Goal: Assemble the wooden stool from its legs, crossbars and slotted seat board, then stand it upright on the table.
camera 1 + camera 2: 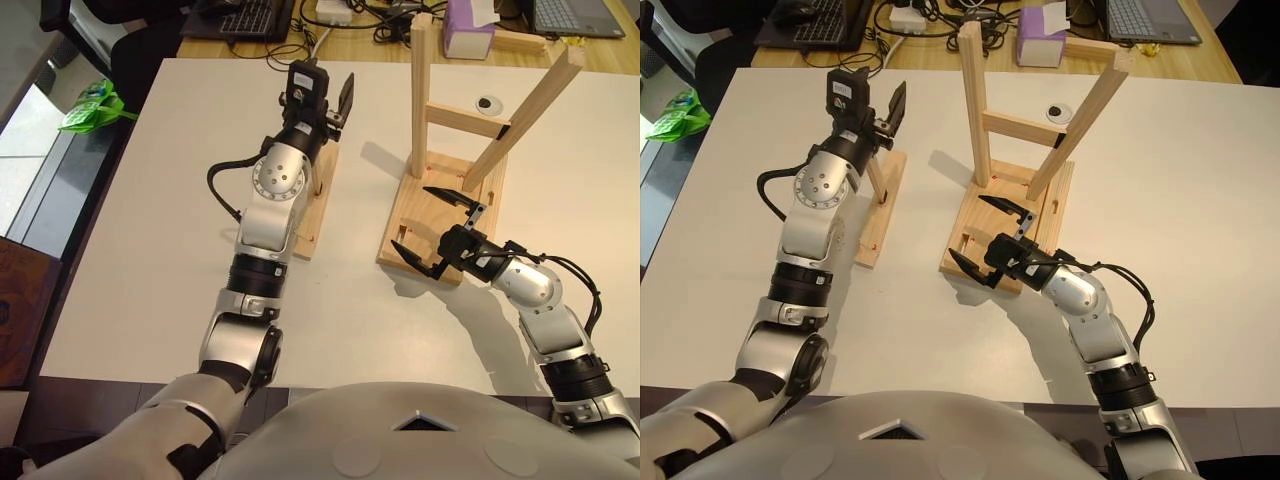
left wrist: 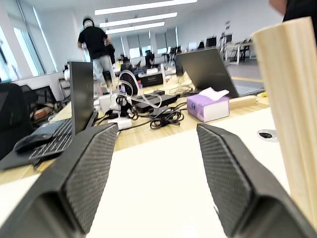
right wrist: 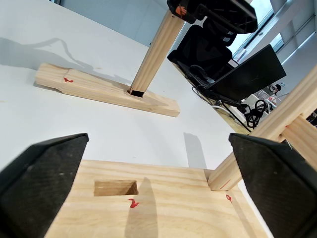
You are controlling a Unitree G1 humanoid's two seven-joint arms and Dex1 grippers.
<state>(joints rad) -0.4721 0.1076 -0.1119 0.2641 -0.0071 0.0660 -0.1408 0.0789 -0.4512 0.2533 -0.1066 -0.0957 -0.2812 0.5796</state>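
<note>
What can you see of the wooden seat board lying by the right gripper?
The seat board is a pale wood rectangle lying flat on the white table. An upright leg and a leaning leg stand at its far end, joined by a crossbar. A near slot is empty, with a red mark beside it. The open right gripper straddles its near end; contact is unclear.

Right jaws wide apart, left jaws part open: left arm (image 1: 275,180) stretched forward, right arm (image 1: 530,287) bent inward.
</note>
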